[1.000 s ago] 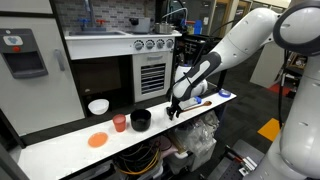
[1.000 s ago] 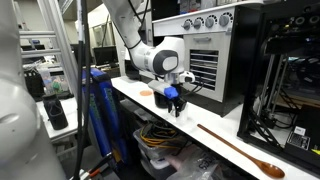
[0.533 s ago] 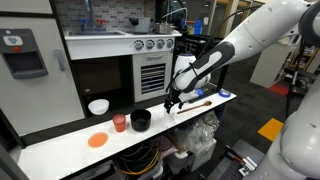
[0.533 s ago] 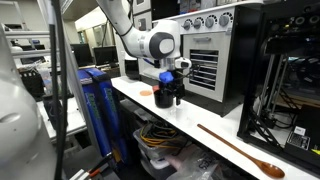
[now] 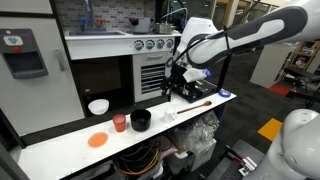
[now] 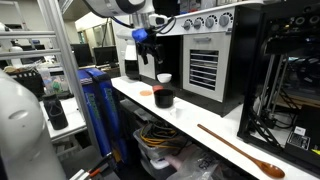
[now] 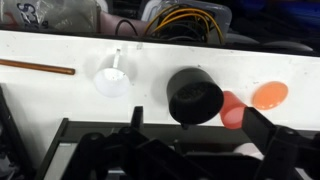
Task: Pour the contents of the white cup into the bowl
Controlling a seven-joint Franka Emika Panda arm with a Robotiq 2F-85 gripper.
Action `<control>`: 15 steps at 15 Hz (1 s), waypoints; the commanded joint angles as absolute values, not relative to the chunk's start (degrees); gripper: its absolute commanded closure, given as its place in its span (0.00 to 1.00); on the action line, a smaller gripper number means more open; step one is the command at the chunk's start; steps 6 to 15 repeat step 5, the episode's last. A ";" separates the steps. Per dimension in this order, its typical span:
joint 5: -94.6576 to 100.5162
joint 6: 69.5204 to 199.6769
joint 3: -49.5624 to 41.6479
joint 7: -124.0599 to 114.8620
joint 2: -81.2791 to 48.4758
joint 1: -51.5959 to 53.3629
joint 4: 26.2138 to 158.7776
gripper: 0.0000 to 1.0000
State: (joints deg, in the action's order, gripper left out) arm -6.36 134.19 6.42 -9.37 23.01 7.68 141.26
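Observation:
The white cup [image 7: 112,80] stands alone on the white table, small and plain, to the left of the black bowl [image 7: 194,96] in the wrist view. In an exterior view the white cup [image 5: 170,116] sits right of the black bowl [image 5: 141,120]. My gripper [image 7: 200,130] hangs high above the table, open and empty, its dark fingers [image 7: 136,118] framing the bowl from above. Both exterior views show the gripper [image 5: 177,88] [image 6: 142,52] raised well clear of the cup. What the cup or the bowl holds cannot be made out.
A salmon-red cup [image 7: 232,110] stands close by the bowl's side, with an orange disc [image 7: 270,95] beyond it. A wide white bowl [image 5: 98,106] sits near the toy oven [image 5: 150,70]. A wooden spoon [image 5: 197,104] lies at the table's other end.
The gripper opened, left the white cup standing on the table, and rose up and back toward the oven.

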 commanded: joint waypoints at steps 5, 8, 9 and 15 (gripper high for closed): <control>-6.59 132.96 9.54 -12.39 30.20 8.47 141.38 0.00; -6.59 132.96 9.54 -12.39 30.20 8.47 141.38 0.00; -6.59 132.96 9.54 -12.39 30.20 8.47 141.38 0.00; -6.59 132.96 9.54 -12.39 30.20 8.47 141.38 0.00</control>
